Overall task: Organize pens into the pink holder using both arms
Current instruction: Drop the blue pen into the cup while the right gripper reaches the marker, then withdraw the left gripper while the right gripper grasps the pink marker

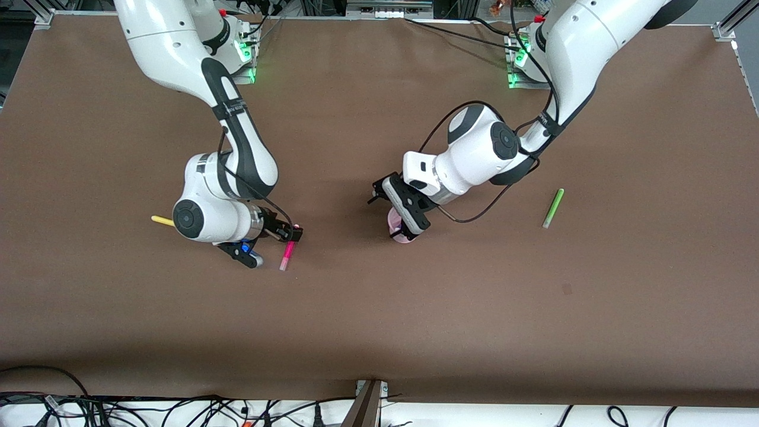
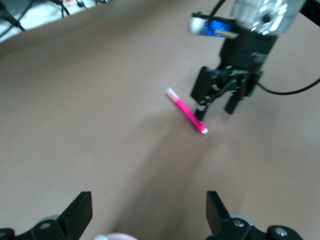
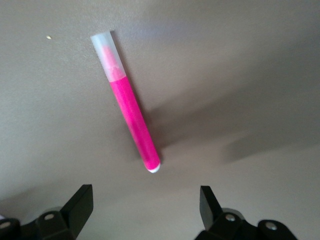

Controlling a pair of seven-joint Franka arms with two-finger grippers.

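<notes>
The magenta-pink pen (image 1: 287,255) lies on the brown table. My right gripper (image 1: 291,233) hovers open just over its end that is farther from the front camera. In the right wrist view the pen (image 3: 129,109) lies ahead of the gap between the open fingers (image 3: 80,202). My left gripper (image 1: 410,230) is open, well above the pink holder (image 1: 394,221), which it mostly hides. The holder's rim (image 2: 116,236) shows between the fingers (image 2: 218,210). The yellow pen (image 1: 161,220) pokes out beside the right wrist. The light green pen (image 1: 552,208) lies toward the left arm's end. The purple pen is not in view.
The left wrist view also shows the magenta pen (image 2: 187,112) with my right gripper (image 2: 220,100) at it. Cables run along the table edge nearest the front camera (image 1: 178,409). The arm bases (image 1: 522,65) stand at the edge farthest from it.
</notes>
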